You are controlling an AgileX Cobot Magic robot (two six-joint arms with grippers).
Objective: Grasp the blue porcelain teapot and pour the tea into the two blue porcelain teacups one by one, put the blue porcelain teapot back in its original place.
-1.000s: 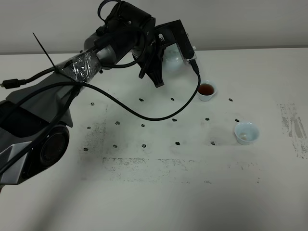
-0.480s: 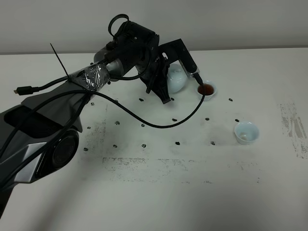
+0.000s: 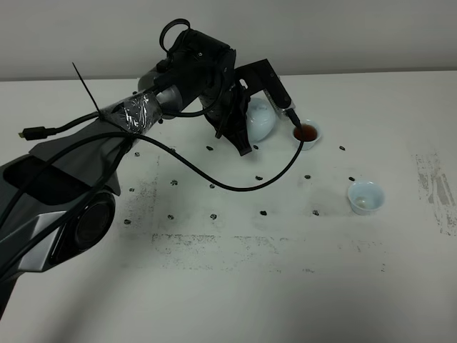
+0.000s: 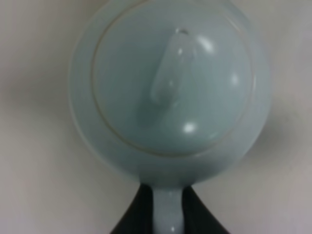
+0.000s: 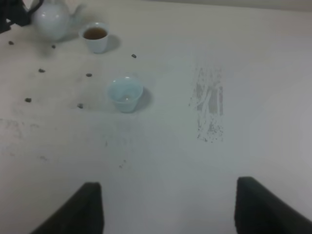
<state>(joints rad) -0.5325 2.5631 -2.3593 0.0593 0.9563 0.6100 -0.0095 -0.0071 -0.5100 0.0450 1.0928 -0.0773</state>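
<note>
Right gripper (image 5: 168,207): fingers spread wide with nothing between them, above the white table (image 3: 235,286).
Empty teacup (image 3: 365,196): upright on the table, the nearest of the crockery, well apart from the black arm.
Filled teacup (image 3: 307,133): brown tea inside; between 10 and 11 o'clock of the empty one in the high view.
Blue porcelain teapot (image 3: 258,118): just beside the filled teacup, at its 10 o'clock, spout towards it, lid on.
Left gripper (image 4: 168,214): clamped narrow on the teapot's loop handle.
</note>
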